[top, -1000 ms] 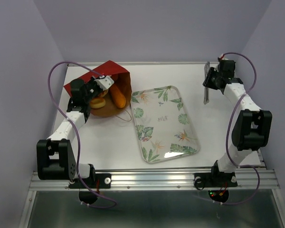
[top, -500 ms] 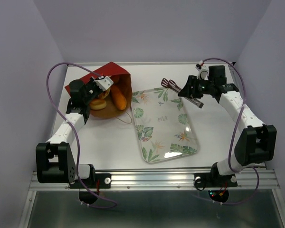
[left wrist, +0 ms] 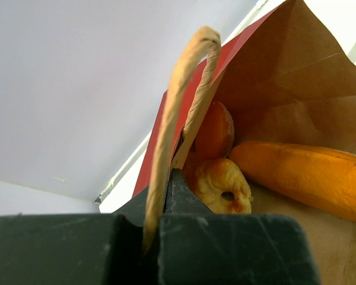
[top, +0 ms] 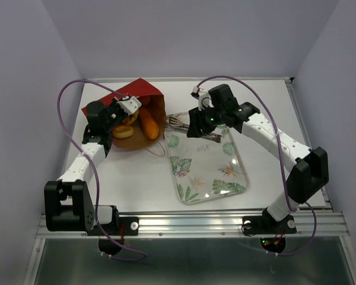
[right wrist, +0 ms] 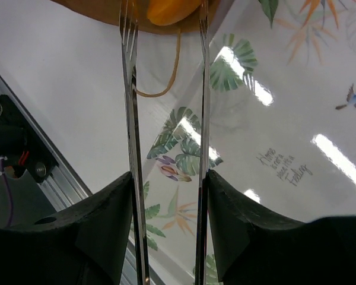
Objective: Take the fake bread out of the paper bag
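Top external: paper bag (top: 136, 90) on its side at table's (top: 130, 172) far-left corner, mouth toward tray (top: 237, 178); fake bread (top: 147, 122) inside.
Left wrist: left gripper (left wrist: 160, 222) clenched on twine handle (left wrist: 178, 101); long loaf (left wrist: 308, 175) and seemingly two buns (left wrist: 225, 184) within.
Right wrist: right gripper (right wrist: 169, 196) grasping tongs (right wrist: 130, 119), tips near bag mouth.

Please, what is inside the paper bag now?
Visible inside the bag: a long loaf, a ring bun, and a round bun behind it. The bag's bottom is covered by these and the wall, but another bun can be seen at the front left.
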Motion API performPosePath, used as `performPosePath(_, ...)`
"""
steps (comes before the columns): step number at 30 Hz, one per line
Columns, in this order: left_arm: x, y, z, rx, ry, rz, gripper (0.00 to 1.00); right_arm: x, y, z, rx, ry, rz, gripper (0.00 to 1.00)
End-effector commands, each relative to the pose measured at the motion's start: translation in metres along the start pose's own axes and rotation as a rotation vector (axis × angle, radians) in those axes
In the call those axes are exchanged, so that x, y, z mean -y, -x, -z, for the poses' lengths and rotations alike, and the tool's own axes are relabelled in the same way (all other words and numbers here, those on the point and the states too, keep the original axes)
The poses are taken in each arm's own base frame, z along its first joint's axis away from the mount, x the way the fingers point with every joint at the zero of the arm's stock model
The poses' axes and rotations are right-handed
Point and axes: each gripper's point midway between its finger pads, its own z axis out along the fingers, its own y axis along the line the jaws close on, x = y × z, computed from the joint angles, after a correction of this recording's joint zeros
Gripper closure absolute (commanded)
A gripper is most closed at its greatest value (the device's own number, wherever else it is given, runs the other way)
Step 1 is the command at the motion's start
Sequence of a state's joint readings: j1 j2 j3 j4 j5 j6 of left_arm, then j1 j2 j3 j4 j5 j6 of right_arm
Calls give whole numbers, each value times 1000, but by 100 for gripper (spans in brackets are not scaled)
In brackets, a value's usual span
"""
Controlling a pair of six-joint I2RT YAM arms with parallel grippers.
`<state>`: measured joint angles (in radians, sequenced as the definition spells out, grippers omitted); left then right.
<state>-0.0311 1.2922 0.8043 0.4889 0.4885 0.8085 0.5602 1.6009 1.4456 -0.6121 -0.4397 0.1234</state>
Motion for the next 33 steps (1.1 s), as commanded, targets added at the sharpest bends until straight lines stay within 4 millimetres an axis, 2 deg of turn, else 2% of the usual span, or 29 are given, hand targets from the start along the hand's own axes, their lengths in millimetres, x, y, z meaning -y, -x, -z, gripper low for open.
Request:
performPosePath(1,-24,39,8,117,75,-55,100,-22,37,-2,79,-57,111,45)
performPosePath(4,-22,39,8,116,69,-48,100,-17,51,-22,101,-187,106,44)
performPosePath(5,-22,38,8,116,69,-42,100,-18,54,-35,95,-209,101,44)
performPosePath(6,-21,38,7,116,67,-39,100,-11,57,-39,98,-247,89,44)
performPosePath(8,-20,38,7,116,64,-37,100,-16,54,-57,74,-229,90,44)
performPosePath(10,-19,37,7,111,66,-35,100,-23,61,-65,84,-209,94,43)
performPosePath(15,-19,38,7,114,65,-36,100,-24,62,-93,63,-193,89,42)
performPosePath(17,-18,38,8,114,65,-34,100,-19,66,-98,73,-219,74,40)
performPosePath(21,-17,38,8,116,60,-37,100,-15,60,-112,53,-239,57,35)
performPosePath(29,-12,35,5,114,46,-24,100,-34,45,-140,-3,-115,-7,33)
performPosePath(33,-13,36,4,117,46,-18,100,-27,41,-146,-10,-145,-32,32)
